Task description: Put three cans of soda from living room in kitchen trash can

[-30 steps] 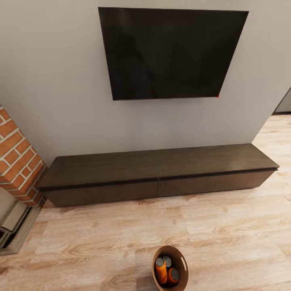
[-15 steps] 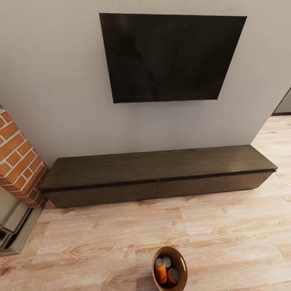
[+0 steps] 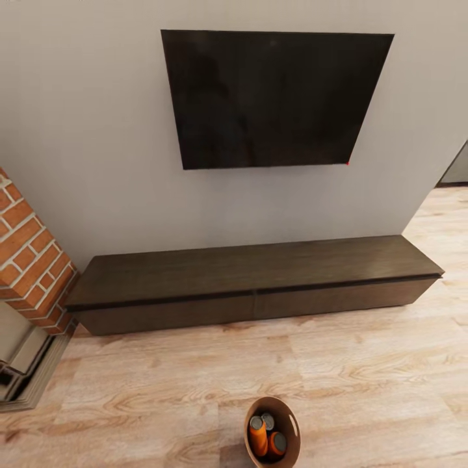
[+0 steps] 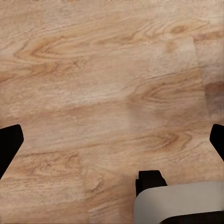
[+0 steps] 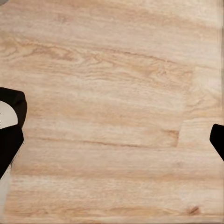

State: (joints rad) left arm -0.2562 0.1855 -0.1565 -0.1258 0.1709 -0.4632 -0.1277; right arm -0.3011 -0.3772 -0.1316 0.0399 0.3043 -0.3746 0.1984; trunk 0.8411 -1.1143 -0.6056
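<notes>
The trash can (image 3: 281, 409), coppery-brown inside, stands low in the head view on the wood floor. Inside it are two orange soda cans (image 3: 258, 437) (image 3: 278, 444) with grey tops. A third grey can top (image 3: 268, 420) sits behind them, its body hidden. In the left wrist view my left gripper (image 4: 112, 142) is open, its black fingertips far apart over bare planks. My right gripper (image 5: 112, 135) in the right wrist view is open too, with only floor between its fingers.
A long dark wood media console (image 3: 253, 279) runs along the grey wall under a black wall TV (image 3: 273, 97). A red brick fireplace (image 3: 29, 260) stands at the left. A doorway opens at the far right (image 3: 455, 175). A pale grey robot part (image 4: 179, 203) shows in the left wrist view.
The whole head picture has shifted: the TV and console sit slightly lower in the frame, so the camera moved. The trash can with its cans keeps its place in the picture.
</notes>
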